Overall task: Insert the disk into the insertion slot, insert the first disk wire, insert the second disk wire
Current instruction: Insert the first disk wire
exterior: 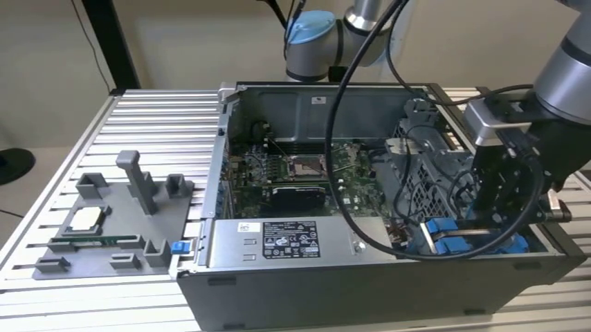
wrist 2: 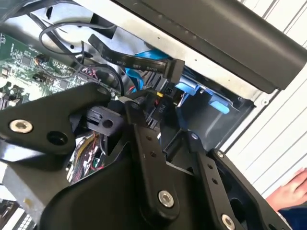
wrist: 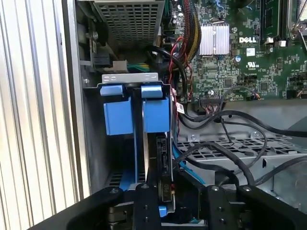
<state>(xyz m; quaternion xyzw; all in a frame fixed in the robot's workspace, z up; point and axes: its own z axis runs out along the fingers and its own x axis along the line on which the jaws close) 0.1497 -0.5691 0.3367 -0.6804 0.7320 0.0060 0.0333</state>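
The insertion slot (wrist: 117,115) is a grey metal bay with bright blue tabs in the case's front corner at the exterior view's right (exterior: 439,232). The disk (wrist: 161,146) stands edge-on inside it, with its blue frame beside it. My gripper (wrist: 165,188) hangs right at the disk's edge, shut on a black wire connector (wrist 2: 160,108) pressed against the disk. In the exterior view my gripper (exterior: 489,228) reaches down into that corner. A flat black cable with its own connector (wrist 2: 172,69) hangs loose just beside the bay.
The open computer case (exterior: 369,290) lies on a slatted metal table. A silver power-supply box (exterior: 277,242) lines the near wall, and a perforated grey cage (wrist: 129,19) sits beyond the bay. Loose black cables (wrist: 230,143) cross nearby. A person's hand (wrist 2: 292,191) rests outside the case.
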